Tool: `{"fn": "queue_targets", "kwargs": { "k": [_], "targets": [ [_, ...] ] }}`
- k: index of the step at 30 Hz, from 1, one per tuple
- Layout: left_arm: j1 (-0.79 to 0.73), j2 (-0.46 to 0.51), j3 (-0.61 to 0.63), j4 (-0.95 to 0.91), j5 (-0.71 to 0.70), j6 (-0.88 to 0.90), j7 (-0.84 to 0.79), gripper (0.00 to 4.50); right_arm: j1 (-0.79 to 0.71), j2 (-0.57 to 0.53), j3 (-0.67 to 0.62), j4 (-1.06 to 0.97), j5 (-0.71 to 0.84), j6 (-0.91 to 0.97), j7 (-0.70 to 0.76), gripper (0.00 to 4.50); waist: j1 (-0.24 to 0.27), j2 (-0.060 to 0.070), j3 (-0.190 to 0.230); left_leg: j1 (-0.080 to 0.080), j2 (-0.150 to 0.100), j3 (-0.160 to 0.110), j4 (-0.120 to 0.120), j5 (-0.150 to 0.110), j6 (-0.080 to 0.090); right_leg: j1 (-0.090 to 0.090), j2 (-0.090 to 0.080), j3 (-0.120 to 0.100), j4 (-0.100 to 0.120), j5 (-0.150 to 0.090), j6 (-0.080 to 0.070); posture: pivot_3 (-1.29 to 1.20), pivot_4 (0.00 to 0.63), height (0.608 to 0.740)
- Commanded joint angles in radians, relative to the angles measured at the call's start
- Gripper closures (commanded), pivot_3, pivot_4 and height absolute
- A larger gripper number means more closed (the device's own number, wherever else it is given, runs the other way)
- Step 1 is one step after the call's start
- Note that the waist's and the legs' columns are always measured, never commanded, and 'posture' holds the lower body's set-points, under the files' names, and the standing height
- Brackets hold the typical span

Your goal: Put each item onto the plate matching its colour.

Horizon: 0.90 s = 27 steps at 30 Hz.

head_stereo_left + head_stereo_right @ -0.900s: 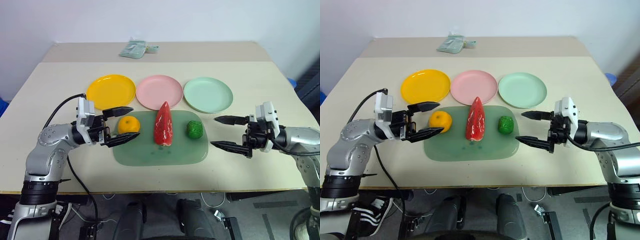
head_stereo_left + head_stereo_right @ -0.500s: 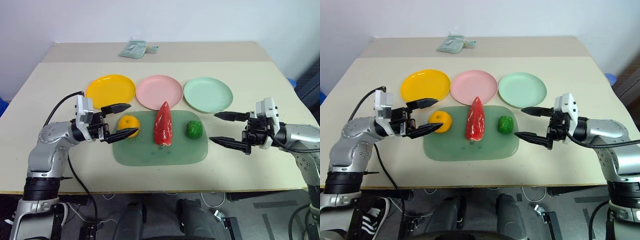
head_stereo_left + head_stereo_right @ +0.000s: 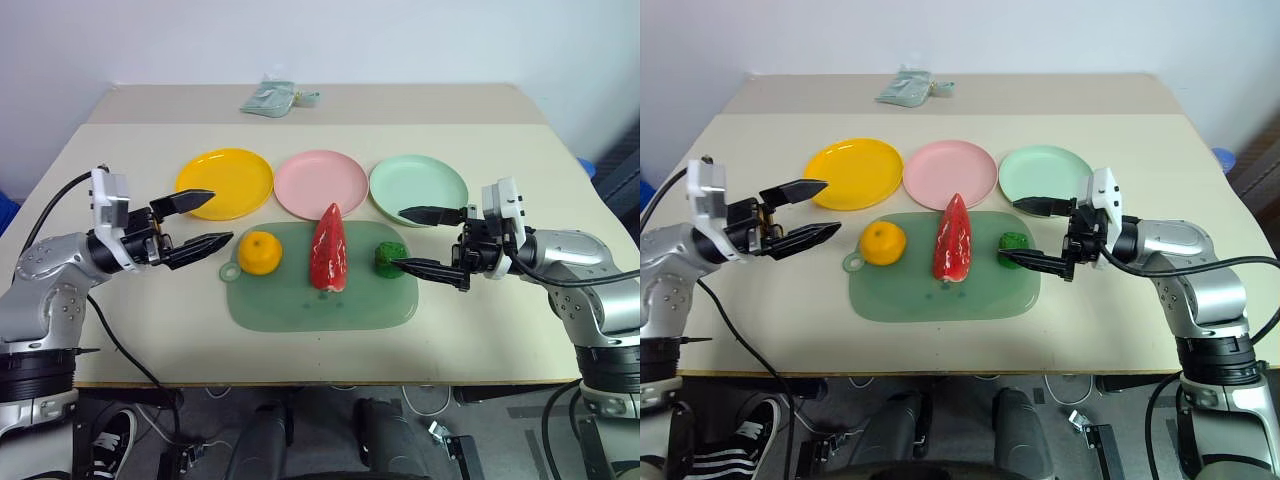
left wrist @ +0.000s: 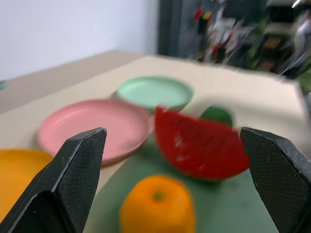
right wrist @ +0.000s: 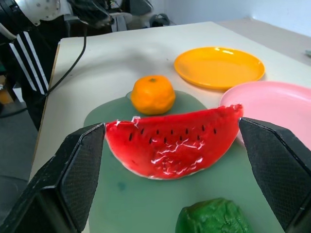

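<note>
On the sage-green mat (image 3: 320, 300) lie an orange (image 3: 260, 252), a red watermelon wedge (image 3: 329, 248) and a bumpy green ball (image 3: 388, 258). Behind the mat stand a yellow plate (image 3: 225, 183), a pink plate (image 3: 320, 183) and a mint plate (image 3: 418, 189), all bare. My left gripper (image 3: 222, 216) is open, left of the orange and apart from it. My right gripper (image 3: 396, 238) is open, one fingertip well above the green ball (image 5: 214, 217), which sits low between the fingers in the right wrist view.
A pale teal pouch (image 3: 268, 97) lies near the table's far edge. A black cable trails from my left arm over the table's left side. Bare tabletop (image 3: 500, 330) lies right of and in front of the mat.
My left gripper has drawn back to the left, away from the orange. My right gripper has moved left over the mat's edge towards the green ball.
</note>
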Motion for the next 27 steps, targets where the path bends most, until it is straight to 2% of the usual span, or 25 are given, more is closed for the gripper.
{"fn": "queue_targets", "kwargs": {
  "k": [1, 9, 16, 18, 22, 27],
  "targets": [
    [-0.046, -0.009, -0.063, 0.021, 0.066, -0.027, 0.005, 0.00, -0.047, -0.018, -0.039, -0.063, 0.033, 0.046, -0.044, 0.06, -0.003, 0.000, 0.000, 0.000, 0.000, 0.000, 0.000, 0.000, 0.000, 0.000, 0.000, 0.000, 0.000, 0.000, 0.000, 0.00, 0.150, 0.740],
    [-0.116, -0.079, -0.162, 0.117, 0.156, -0.122, -0.024, 0.00, -0.059, -0.021, -0.099, -0.182, 0.134, 0.119, -0.099, 0.06, -0.004, 0.000, 0.000, 0.000, 0.000, 0.000, -0.001, 0.000, 0.000, -0.001, 0.000, 0.000, 0.000, 0.000, 0.000, 0.00, 0.150, 0.740],
    [-0.129, -0.126, -0.199, 0.152, 0.197, -0.171, -0.025, 0.00, 0.006, -0.020, -0.068, -0.216, 0.100, 0.076, -0.099, 0.06, -0.003, 0.000, 0.000, 0.000, 0.000, 0.000, 0.000, 0.000, 0.000, -0.001, 0.000, 0.000, 0.000, 0.000, 0.000, 0.00, 0.150, 0.740],
    [-0.108, -0.117, -0.237, 0.155, 0.259, -0.215, -0.020, 0.00, 0.010, -0.015, -0.065, -0.223, 0.110, 0.079, -0.104, 0.06, -0.004, 0.000, 0.000, 0.000, 0.000, 0.000, 0.000, 0.000, 0.000, -0.001, 0.000, 0.000, 0.000, 0.000, 0.000, 0.00, 0.150, 0.740],
    [-0.107, -0.137, -0.253, 0.214, 0.343, -0.321, 0.051, 0.00, 0.020, -0.011, -0.057, -0.224, 0.110, 0.079, -0.107, 0.06, -0.003, 0.000, 0.000, 0.000, 0.000, 0.000, -0.001, 0.000, 0.000, -0.001, 0.000, 0.000, 0.000, 0.000, 0.000, 0.00, 0.150, 0.740],
    [-0.097, -0.157, -0.273, 0.247, 0.401, -0.351, 0.118, 0.00, 0.025, -0.011, -0.049, -0.218, 0.103, 0.078, -0.107, 0.06, -0.002, 0.000, 0.000, 0.000, 0.000, 0.000, 0.000, 0.000, 0.000, -0.001, 0.000, 0.000, 0.000, 0.000, 0.000, 0.00, 0.150, 0.740]
  ]
}}
